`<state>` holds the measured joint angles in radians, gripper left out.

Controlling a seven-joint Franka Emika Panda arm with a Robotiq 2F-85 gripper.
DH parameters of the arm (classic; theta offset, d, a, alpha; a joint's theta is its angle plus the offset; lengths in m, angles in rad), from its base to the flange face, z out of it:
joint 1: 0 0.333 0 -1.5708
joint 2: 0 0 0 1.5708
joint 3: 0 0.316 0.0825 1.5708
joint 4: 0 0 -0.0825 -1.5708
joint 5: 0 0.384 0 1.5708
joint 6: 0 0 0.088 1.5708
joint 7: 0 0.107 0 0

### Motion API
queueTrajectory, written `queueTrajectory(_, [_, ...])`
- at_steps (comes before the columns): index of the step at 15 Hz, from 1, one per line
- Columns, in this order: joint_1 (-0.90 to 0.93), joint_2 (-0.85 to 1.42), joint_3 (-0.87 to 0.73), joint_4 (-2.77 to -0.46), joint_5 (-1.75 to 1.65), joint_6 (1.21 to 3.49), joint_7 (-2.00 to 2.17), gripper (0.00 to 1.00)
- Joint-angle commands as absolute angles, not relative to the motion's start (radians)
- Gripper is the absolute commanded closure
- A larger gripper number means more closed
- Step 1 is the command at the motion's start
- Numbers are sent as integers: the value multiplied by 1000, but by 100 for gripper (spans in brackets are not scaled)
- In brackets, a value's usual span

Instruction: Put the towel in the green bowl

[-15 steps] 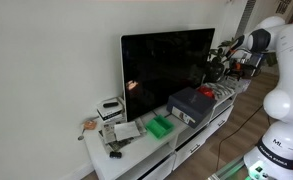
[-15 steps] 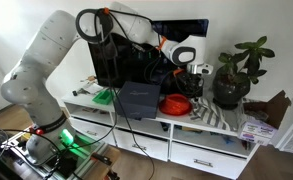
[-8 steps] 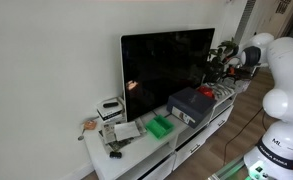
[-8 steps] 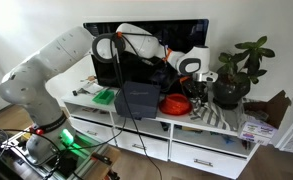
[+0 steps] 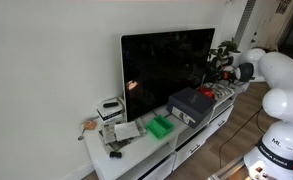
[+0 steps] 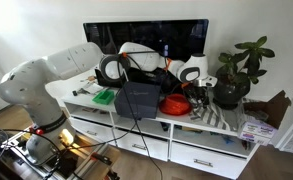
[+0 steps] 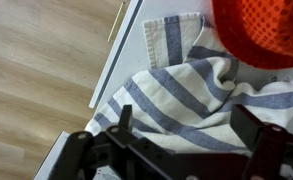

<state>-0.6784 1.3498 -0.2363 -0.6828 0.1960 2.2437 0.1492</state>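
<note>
Gripper (image 7: pixel 186 140) spread wide, poised over the striped towel (image 7: pixel 176 95) at the counter (image 7: pixel 126 60) edge, red bowl (image 7: pixel 261 30) just beside.

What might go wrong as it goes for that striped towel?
The striped towel lies against the orange bowl, so lifting it might drag that bowl. It sits near the cabinet edge and might slip to the floor. The green bowl is beyond the dark box, well away from the towel.
</note>
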Motion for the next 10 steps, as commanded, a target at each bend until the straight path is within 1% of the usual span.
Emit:
queueTrajectory(1, [-709, 1457, -189, -551, 179, 2275, 210, 0])
queueTrajectory(6, [-710, 1545, -186, -477, 171, 2323, 331, 0])
queueTrajectory(8, [-691, 1492, -201, -603, 180, 2391, 366, 0])
queueTrajectory(10, [-688, 1497, -201, -627, 174, 2443, 393, 0])
